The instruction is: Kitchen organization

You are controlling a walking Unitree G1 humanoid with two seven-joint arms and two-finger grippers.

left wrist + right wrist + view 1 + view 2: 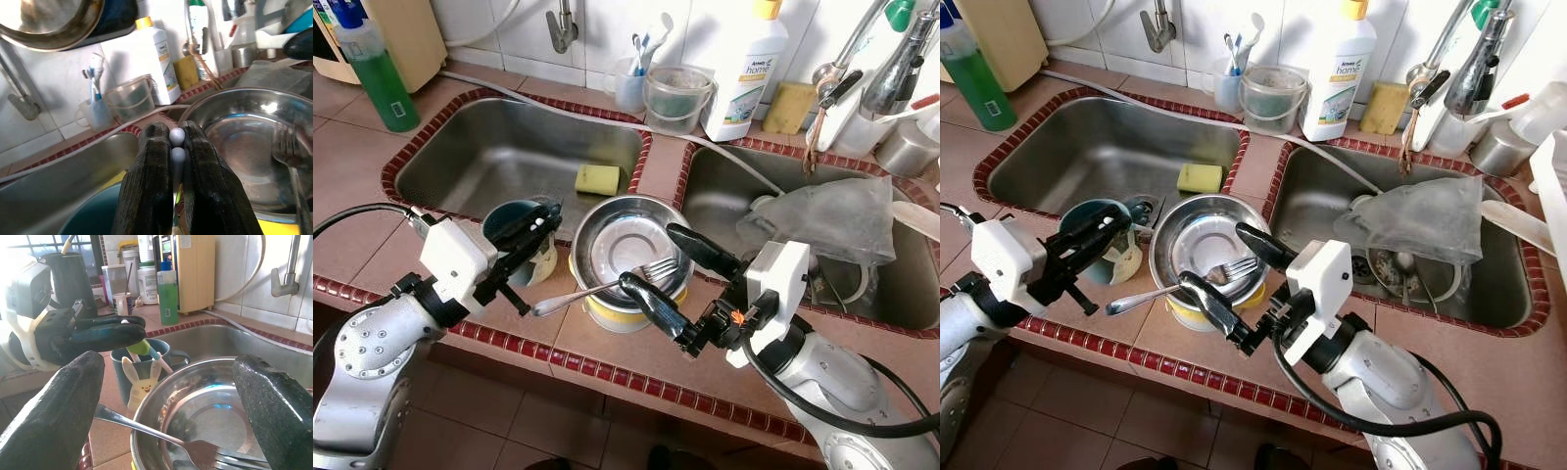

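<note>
Right gripper (673,269) spread at fork (607,283) | steel bowl (625,237) holds fork

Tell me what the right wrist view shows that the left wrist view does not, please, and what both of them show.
The right wrist view has the left gripper shut above the blue mug, a rabbit figure on the outside of that mug, and the green bottle beside a yellow appliance.

The left wrist view has the white detergent bottle, the toothbrush cup, the clear plastic tub and the yellow sponge on the ledge.

Both show the steel bowl and the fork resting in it.
</note>
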